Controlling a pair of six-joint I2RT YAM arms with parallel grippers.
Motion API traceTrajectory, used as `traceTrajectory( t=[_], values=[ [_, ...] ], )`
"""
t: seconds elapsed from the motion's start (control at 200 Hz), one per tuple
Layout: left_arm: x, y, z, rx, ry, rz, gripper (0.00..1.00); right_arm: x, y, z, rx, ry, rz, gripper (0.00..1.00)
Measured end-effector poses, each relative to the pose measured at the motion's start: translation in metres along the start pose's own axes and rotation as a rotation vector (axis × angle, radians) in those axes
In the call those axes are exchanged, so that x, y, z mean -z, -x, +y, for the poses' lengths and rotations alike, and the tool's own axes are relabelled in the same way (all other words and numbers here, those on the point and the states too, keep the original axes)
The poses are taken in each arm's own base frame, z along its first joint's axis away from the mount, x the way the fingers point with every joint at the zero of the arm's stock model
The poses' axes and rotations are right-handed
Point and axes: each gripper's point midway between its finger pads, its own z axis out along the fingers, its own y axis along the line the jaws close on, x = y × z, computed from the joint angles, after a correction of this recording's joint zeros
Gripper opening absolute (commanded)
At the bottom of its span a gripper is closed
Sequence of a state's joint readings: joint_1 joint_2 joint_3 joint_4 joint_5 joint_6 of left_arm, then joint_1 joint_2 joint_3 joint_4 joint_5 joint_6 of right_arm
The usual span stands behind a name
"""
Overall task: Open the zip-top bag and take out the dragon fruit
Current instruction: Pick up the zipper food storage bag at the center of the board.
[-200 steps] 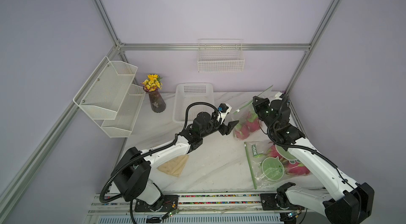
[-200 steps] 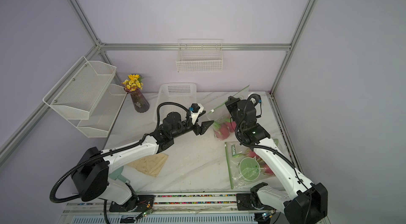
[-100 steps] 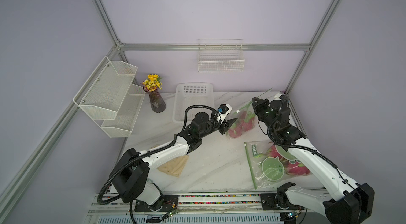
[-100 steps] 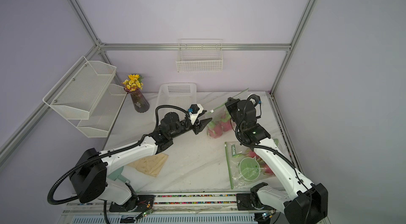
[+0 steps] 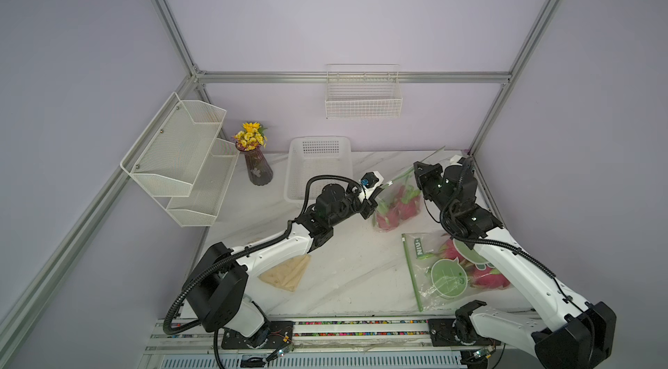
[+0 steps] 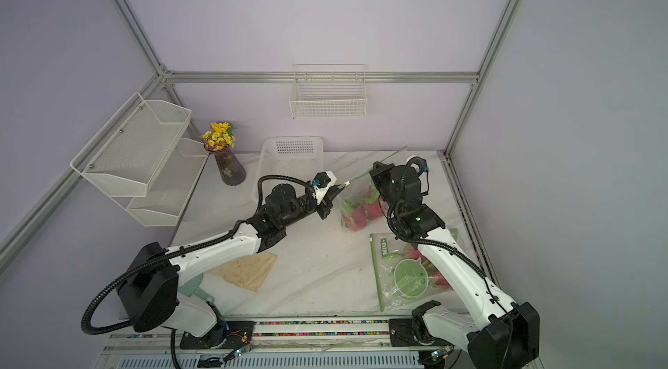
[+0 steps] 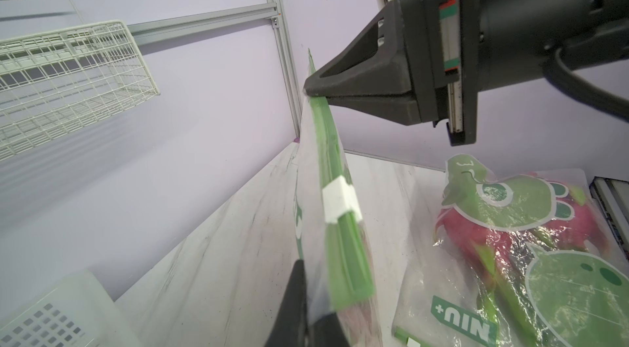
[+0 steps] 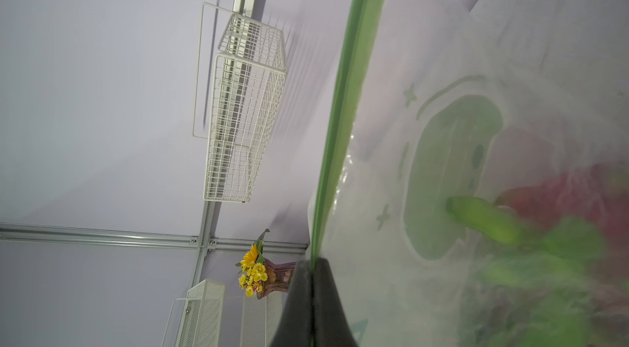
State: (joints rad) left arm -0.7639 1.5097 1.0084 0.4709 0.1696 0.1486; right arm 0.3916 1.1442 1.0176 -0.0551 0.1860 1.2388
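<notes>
Zip-top bag [image 6: 356, 191] pinched at two points: left fingers [image 7: 292, 301] clamped on plastic beside green zip strip [image 7: 337, 236], right fingers [image 7: 360, 90] clamped on strip farther along. Dragon fruit [image 6: 358, 220] inside, hanging below both fingers. Second filled bag [image 5: 444, 273] flat on tabletop [image 5: 343, 262].

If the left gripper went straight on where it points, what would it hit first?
The lifted zip-top bag that the left gripper pinches; beyond it, probably the right gripper, though depth is unclear.
</notes>
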Motion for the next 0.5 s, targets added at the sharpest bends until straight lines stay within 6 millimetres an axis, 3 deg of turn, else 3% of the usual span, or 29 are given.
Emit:
traceTrajectory(
  t=[0.085, 0.13, 0.2, 0.295, 0.4, 0.5],
  values=[
    [0.0, 0.0, 0.0, -0.001, 0.0, 0.001, 0.01, 0.0, -0.001, -0.001, 0.0, 0.0, 0.003, 0.0],
    [0.0, 0.0, 0.0, -0.001, 0.0, 0.0, 0.0, 0.0, -0.001, -0.001, 0.002, 0.001, 0.003, 0.16],
    [0.0, -0.001, 0.0, 0.0, -0.001, 0.004, 0.0, 0.0, 0.0, 0.001, 0.036, 0.007, 0.0, 0.32],
    [0.0, -0.001, 0.001, 0.012, -0.003, 0.029, 0.0, 0.0, 0.003, 0.01, 0.147, 0.043, -0.015, 0.46],
    [0.001, 0.007, 0.005, 0.037, -0.002, 0.063, 0.0, 0.002, 0.006, 0.023, 0.318, 0.086, -0.032, 0.54],
    [0.009, 0.02, 0.012, 0.063, 0.004, 0.091, 0.0, 0.004, 0.002, 0.042, 0.518, 0.159, -0.021, 0.55]
  ],
)
